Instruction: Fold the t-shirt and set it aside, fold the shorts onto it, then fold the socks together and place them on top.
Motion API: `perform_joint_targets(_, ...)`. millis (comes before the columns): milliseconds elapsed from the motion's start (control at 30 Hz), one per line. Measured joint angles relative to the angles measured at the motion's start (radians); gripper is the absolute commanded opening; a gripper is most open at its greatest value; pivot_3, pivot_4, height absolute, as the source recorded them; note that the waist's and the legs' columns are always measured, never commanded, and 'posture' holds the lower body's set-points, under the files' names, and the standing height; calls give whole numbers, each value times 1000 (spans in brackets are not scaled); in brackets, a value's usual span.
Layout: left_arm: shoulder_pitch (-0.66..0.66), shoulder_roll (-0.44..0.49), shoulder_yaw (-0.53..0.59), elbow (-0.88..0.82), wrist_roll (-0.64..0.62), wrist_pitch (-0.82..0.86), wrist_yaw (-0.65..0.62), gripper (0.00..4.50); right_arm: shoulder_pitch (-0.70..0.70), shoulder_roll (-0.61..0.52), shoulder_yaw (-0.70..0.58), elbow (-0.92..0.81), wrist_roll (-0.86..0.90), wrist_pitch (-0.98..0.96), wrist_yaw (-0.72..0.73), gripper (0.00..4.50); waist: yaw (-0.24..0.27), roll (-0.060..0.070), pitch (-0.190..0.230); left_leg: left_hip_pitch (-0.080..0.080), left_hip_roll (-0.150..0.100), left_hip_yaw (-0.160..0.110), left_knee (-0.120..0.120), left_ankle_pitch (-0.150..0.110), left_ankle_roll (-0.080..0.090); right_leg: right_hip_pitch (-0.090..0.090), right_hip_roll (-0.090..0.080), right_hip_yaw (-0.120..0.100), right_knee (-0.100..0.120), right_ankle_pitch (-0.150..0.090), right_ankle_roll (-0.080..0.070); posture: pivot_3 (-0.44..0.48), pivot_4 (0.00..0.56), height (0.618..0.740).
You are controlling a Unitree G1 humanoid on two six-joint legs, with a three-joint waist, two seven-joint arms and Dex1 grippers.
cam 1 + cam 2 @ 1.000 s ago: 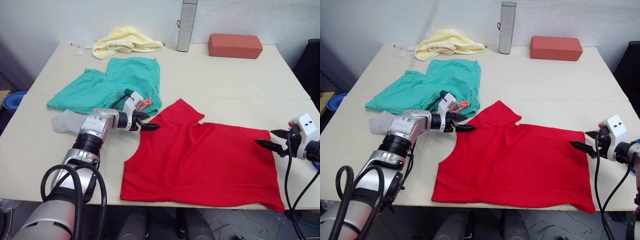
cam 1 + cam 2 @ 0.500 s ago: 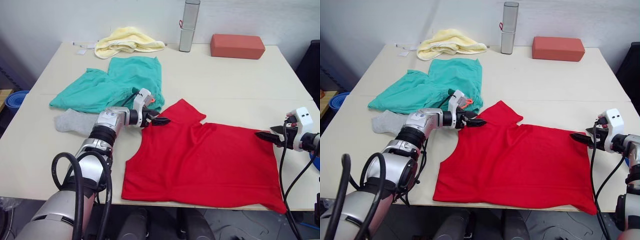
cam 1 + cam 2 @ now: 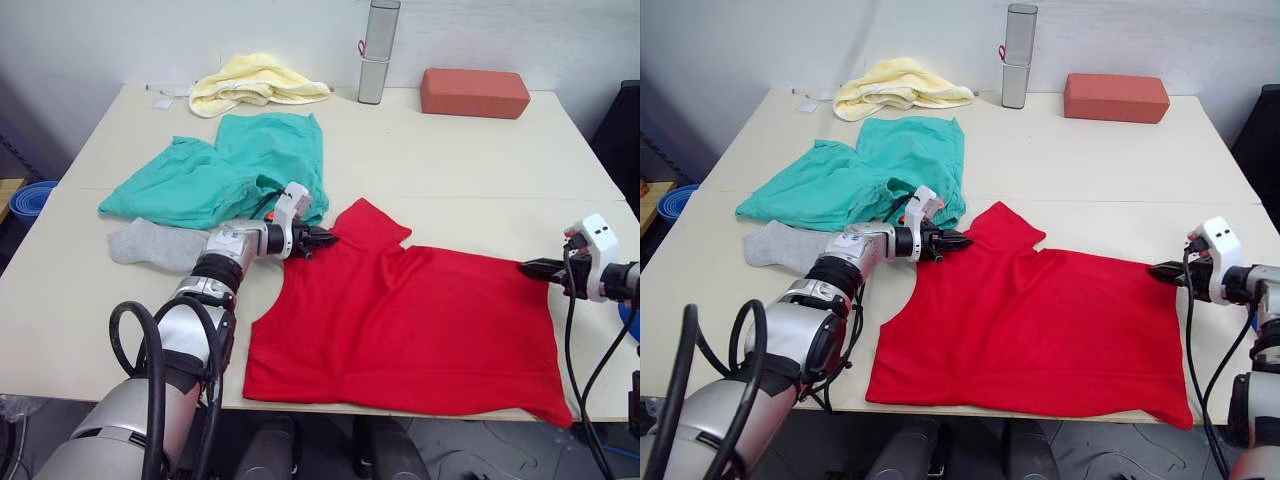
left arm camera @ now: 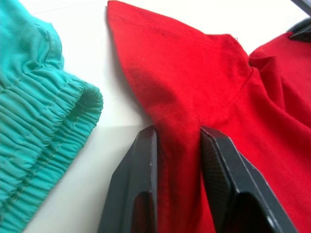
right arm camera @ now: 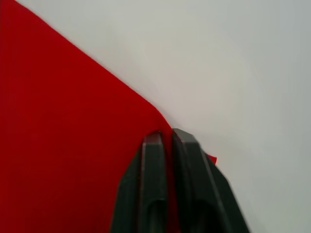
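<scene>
The red t-shirt [image 3: 410, 320] lies spread flat on the near half of the table, one sleeve pointing toward the shorts. My left gripper [image 3: 325, 240] is at that sleeve, and the left wrist view shows a ridge of red cloth [image 4: 194, 73] pinched between its fingers [image 4: 177, 133]. My right gripper [image 3: 528, 268] is shut on the shirt's far right edge, with a thin fold of red cloth caught between its fingers [image 5: 166, 136]. The teal-green shorts [image 3: 230, 170] lie crumpled just behind the left gripper. One grey sock [image 3: 150, 243] lies flat in front of them.
A pale yellow towel [image 3: 255, 80] is bunched at the back left of the table [image 3: 450, 170]. A silver cylinder [image 3: 375, 50] and a red-brown block [image 3: 473, 92] stand along the back edge. A blue object [image 3: 25, 200] sits on the floor at the left.
Both grippers have closed on the t-shirt. The left one first slid right onto the sleeve; the right one stayed at the shirt's right edge.
</scene>
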State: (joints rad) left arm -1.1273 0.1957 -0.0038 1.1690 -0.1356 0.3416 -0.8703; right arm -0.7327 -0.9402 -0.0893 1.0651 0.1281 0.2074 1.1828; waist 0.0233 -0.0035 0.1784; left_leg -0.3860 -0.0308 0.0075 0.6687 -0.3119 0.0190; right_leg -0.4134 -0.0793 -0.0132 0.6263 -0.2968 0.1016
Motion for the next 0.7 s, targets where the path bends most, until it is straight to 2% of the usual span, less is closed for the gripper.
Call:
perform_joint_targets(100, -1, -8, 32, 19, -6, -3, 8, 1439, 4, 0, 0, 3, -9, -32, 0, 46, 0, 0, 0, 0, 0, 0, 1, 0, 0, 0, 0, 0, 0, 0, 0, 0, 150, 740)
perform_joint_targets(200, -1, -16, 48, 24, -10, -7, 21, 834, 10, 0, -3, 4, -9, -56, 2, 0, 0, 0, 0, 0, 0, 0, 1, 0, 0, 0, 0, 0, 0, 0, 0, 0, 150, 740)
perform_joint_targets(300, 0, -26, 49, 33, -4, -22, 25, 12, 27, 0, -12, -1, -7, -89, 6, 0, 1, 0, 0, 0, 0, 0, 1, 0, 0, 0, 0, 0, 0, 0, 0, 0, 150, 740)
perform_joint_targets(433, 7, -24, 44, 30, 9, -100, 15, 12, 62, 0, -34, -15, 1, -140, 11, 0, 0, 0, 0, 0, 0, 0, 0, 0, 0, 0, 0, 0, 0, 0, 0, 0, 150, 740)
perform_joint_targets(700, 123, 36, 14, -63, 60, -417, -57, 12, 196, 0, -81, -98, 38, -311, 34, 0, -3, 0, 0, 0, 0, 1, 0, 0, -1, 0, 0, 0, 0, 0, 0, 0, 150, 740)
